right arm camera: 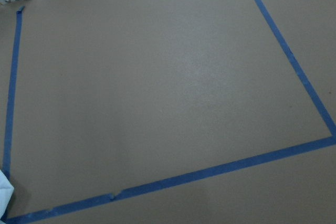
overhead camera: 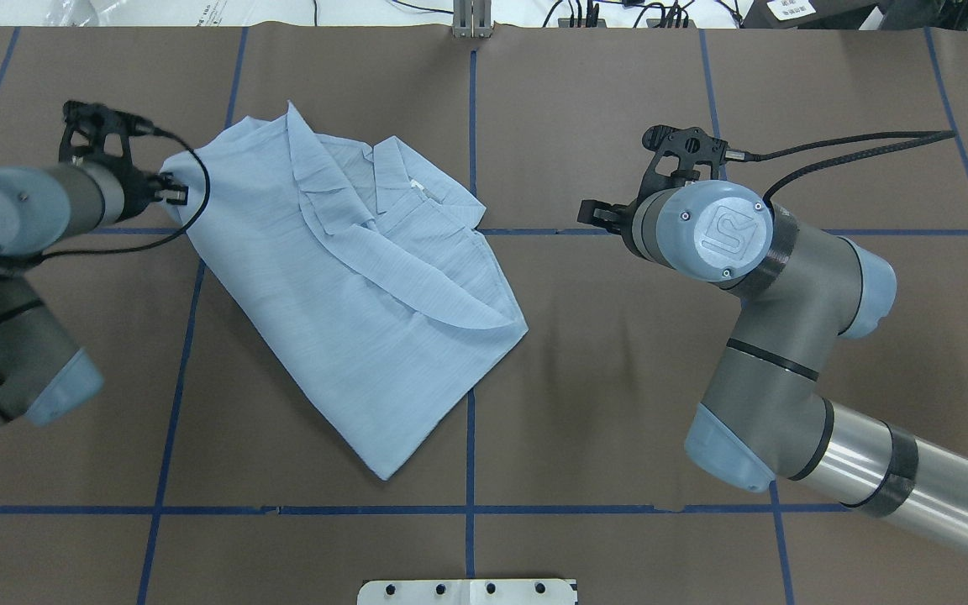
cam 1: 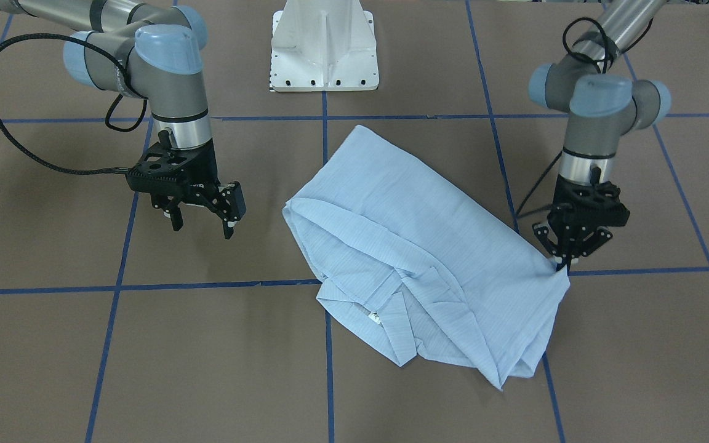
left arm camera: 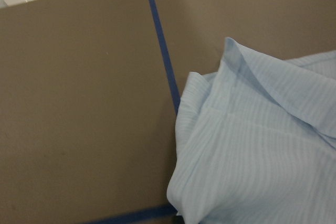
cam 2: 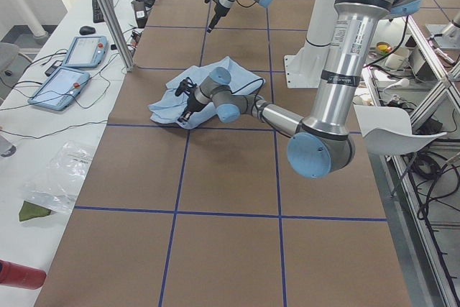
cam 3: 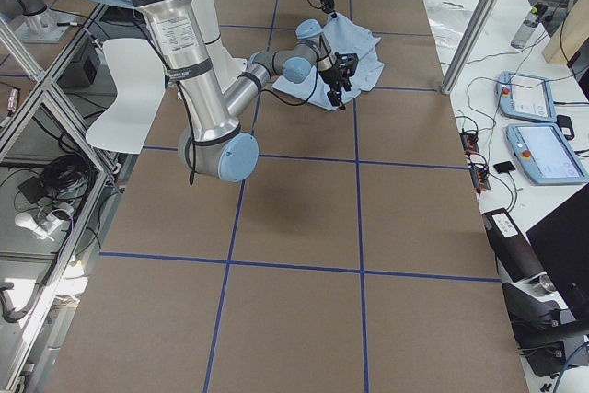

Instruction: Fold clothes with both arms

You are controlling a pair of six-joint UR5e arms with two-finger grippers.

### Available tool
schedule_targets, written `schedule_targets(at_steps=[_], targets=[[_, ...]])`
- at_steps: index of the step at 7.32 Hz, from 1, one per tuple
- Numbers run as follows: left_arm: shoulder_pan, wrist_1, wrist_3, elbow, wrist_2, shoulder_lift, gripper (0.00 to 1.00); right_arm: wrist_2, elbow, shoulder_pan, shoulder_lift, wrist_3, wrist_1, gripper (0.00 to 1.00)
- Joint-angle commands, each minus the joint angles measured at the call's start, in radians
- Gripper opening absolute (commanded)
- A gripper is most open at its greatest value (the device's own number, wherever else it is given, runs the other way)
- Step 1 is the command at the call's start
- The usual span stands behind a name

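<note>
The pale blue shirt (cam 1: 416, 258) lies folded and slanted on the brown table, collar (overhead camera: 383, 181) up and toward the far side. My left gripper (cam 1: 560, 263) is down at the shirt's corner, shut on the fabric edge there; the overhead view shows the same gripper (overhead camera: 173, 192) at that corner. In the left wrist view the bunched cloth (left arm camera: 262, 150) fills the lower right. My right gripper (cam 1: 202, 226) hangs open above bare table, well clear of the shirt's other side, with nothing between its fingers. A sliver of the shirt (right arm camera: 4, 195) shows in the right wrist view.
The white pedestal base (cam 1: 324, 49) stands at the robot side of the table. Blue tape lines (overhead camera: 470, 252) cross the brown surface. Two tablets (cam 2: 72, 70) and a plastic bag (cam 2: 61, 177) lie on a side bench beyond the table's edge.
</note>
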Motion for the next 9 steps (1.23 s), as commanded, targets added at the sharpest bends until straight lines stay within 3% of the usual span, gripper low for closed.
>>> schedule_targets(at_steps=[1, 2, 3, 4, 5, 7, 9], targets=[[-0.088, -0.056, 0.049, 0.393, 0.004, -0.315, 0.00, -0.001, 0.005, -0.011, 0.011, 0.021, 0.000, 1.00], [-0.098, -0.089, 0.049, 0.492, 0.009, -0.389, 0.00, -0.001, 0.006, -0.014, 0.013, 0.029, 0.002, 1.00], [-0.121, -0.089, 0.081, 0.519, 0.004, -0.408, 0.00, -0.001, 0.011, -0.015, 0.013, 0.027, 0.002, 1.00], [-0.157, -0.107, 0.196, 0.518, -0.006, -0.404, 0.29, -0.001, 0.017, -0.018, 0.014, 0.027, 0.000, 1.00], [-0.174, -0.150, 0.246, 0.510, -0.060, -0.389, 0.99, 0.001, 0.011, -0.021, 0.046, 0.029, -0.006, 1.00], [-0.205, -0.163, 0.271, 0.386, -0.253, -0.286, 1.00, 0.007, -0.039, -0.025, 0.112, 0.125, -0.017, 1.00], [-0.205, -0.170, 0.257, 0.231, -0.260, -0.171, 1.00, 0.005, -0.313, -0.031, 0.349, 0.281, -0.039, 0.99]])
